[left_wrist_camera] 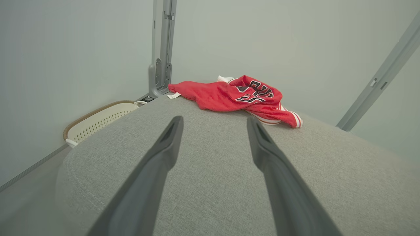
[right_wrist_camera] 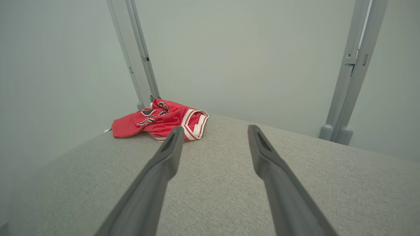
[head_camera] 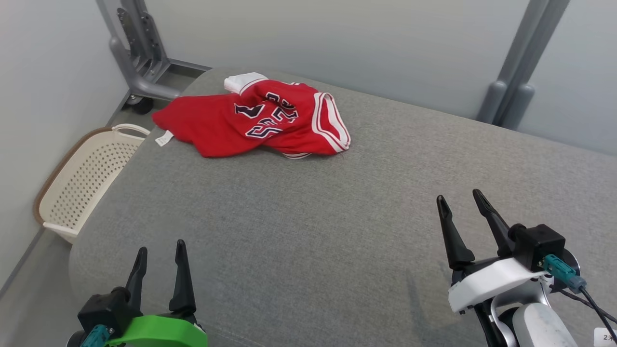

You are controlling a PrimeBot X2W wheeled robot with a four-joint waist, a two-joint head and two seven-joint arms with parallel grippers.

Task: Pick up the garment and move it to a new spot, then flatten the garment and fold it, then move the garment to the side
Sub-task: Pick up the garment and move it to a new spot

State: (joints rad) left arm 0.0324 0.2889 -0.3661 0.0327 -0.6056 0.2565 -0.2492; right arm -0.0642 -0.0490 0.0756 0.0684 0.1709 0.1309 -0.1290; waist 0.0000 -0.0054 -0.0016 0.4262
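Garment (head_camera: 212, 126) well beyond left pincer (head_camera: 161, 246), right pincer (head_camera: 458, 194)

Work surface is a big grey woven-fabric cushion (head_camera: 337, 217) with rounded edges, boxed in by plain pale grey-green walls on the left (head_camera: 48, 72) and at the back (head_camera: 337, 43), with a strip of grey floor (head_camera: 29, 299) along the left wall. Grey metal upright (head_camera: 137, 53) with a bracket stands in the far-left corner on a black caster (head_camera: 140, 104), a paired grey post (head_camera: 518, 91) stands against the back wall far right, both just past the cushion. Cream perforated laundry basket (head_camera: 91, 178) with a brown rim sits on the floor, wedged between left wall and cushion edge; light is soft and even, with only faint shadows.
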